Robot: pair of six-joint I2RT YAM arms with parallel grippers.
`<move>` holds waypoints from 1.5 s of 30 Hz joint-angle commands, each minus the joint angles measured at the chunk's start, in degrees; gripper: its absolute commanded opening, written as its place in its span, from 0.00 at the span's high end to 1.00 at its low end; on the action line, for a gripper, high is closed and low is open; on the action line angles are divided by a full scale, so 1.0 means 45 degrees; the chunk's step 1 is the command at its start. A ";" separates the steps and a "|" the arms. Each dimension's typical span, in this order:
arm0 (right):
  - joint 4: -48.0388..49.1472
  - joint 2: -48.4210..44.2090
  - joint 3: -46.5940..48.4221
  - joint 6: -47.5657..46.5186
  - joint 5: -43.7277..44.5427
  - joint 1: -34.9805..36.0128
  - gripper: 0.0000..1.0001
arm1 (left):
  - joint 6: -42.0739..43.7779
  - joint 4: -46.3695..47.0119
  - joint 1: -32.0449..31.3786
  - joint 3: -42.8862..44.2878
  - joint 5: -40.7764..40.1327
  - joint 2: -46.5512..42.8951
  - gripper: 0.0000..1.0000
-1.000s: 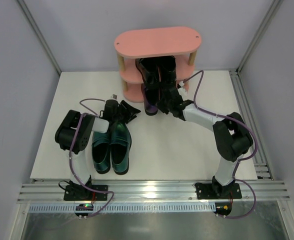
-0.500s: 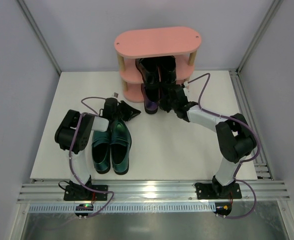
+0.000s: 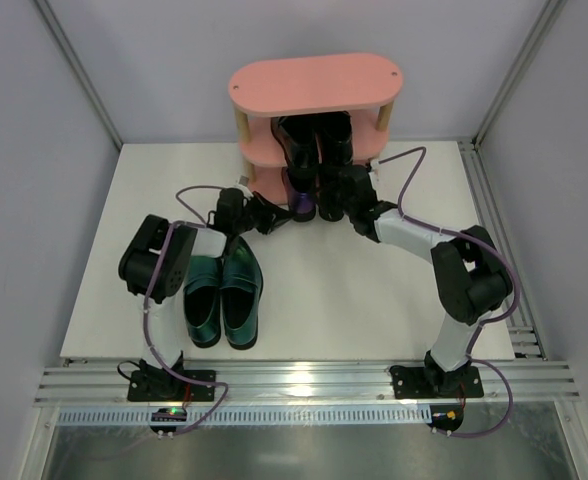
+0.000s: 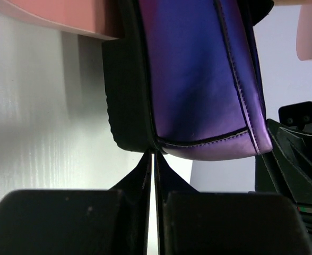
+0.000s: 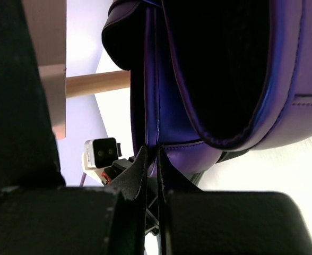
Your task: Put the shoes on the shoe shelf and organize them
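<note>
- Your left gripper (image 3: 266, 215) has swung off the teal pair (image 3: 222, 295) (both flat on the table (image 3: 374, 300)) up to the shoe shelf (image 3: 314, 85). Its jaws are closed to a hairline with nothing between them, tips at the purple shoe (image 3: 300, 203) heel.
- That shoe lies toe-in on the bottom tier, heel past the board's edge.
- Above it, the black pair (image 3: 314, 140) fills the middle tier.
- Your right gripper (image 3: 352, 192) pinches the rim of the same purple shoe (image 3: 331, 200).
</note>
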 commanded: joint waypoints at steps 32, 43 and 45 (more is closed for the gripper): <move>0.2945 -0.0146 -0.0050 0.0225 -0.1975 -0.0662 0.63 | -0.0842 0.1384 -0.0354 0.0918 0.0053 0.1430 1.00; 0.3553 -0.2097 -0.2296 0.0322 -0.2230 -0.0857 0.48 | -0.0725 0.1229 -0.0276 0.0897 0.0014 0.1098 1.00; 0.3240 -0.2644 -0.2901 0.0322 -0.2230 -0.0974 0.48 | -0.0647 0.1131 -0.0276 0.0936 -0.0006 0.1078 1.00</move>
